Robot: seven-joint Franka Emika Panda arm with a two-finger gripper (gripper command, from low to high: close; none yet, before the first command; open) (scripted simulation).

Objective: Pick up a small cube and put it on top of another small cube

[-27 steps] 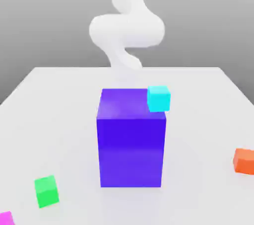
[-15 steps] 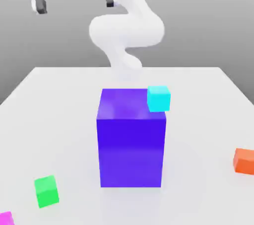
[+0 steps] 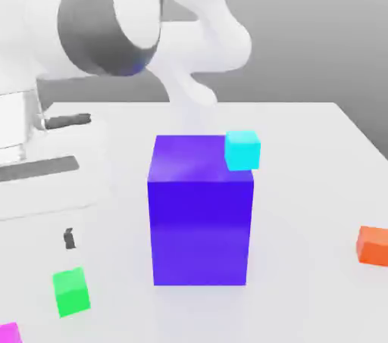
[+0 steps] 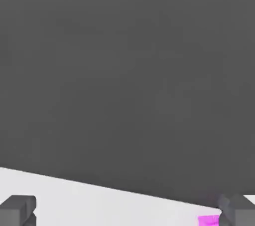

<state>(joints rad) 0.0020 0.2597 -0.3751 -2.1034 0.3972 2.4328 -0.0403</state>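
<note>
Exterior view: arm [image 3: 98, 23] now looms nearer.

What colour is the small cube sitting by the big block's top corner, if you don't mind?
Cyan: the small cube shows best in the exterior view.

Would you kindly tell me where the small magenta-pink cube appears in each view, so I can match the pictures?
Exterior view: the small magenta-pink cube sits at the bottom corner on the exterior view's left, cut off by the frame edge, just beyond the green cube.
Hand view: it lies on the white table, right beside one dark fingertip of the open tool.
Shared landmark: the white table.
</note>
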